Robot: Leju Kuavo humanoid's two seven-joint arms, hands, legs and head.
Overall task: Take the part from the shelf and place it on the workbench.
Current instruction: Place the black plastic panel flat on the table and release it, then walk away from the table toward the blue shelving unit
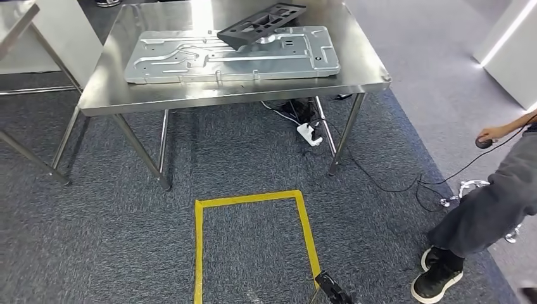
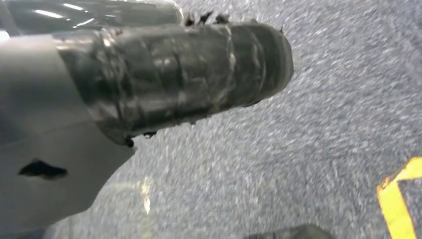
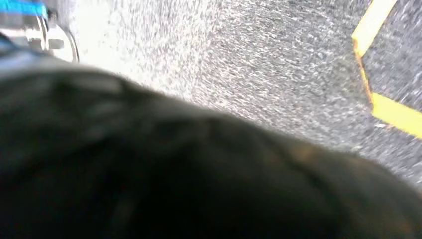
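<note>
The steel workbench stands ahead of me, across a stretch of carpet. A large grey stamped metal plate lies flat on it. A black slotted part rests tilted on the plate's far right side. My left hand hangs over the carpet, its taped thumb sticking out with nothing in it. In the right wrist view a dark blurred mass sits close to the camera and hides the fingers. A small dark piece pokes in at the bottom of the head view.
A yellow tape rectangle marks the carpet before the bench. Under the bench lie a white power strip and cables. A person stands at the right holding a cabled device. Another steel table stands far left.
</note>
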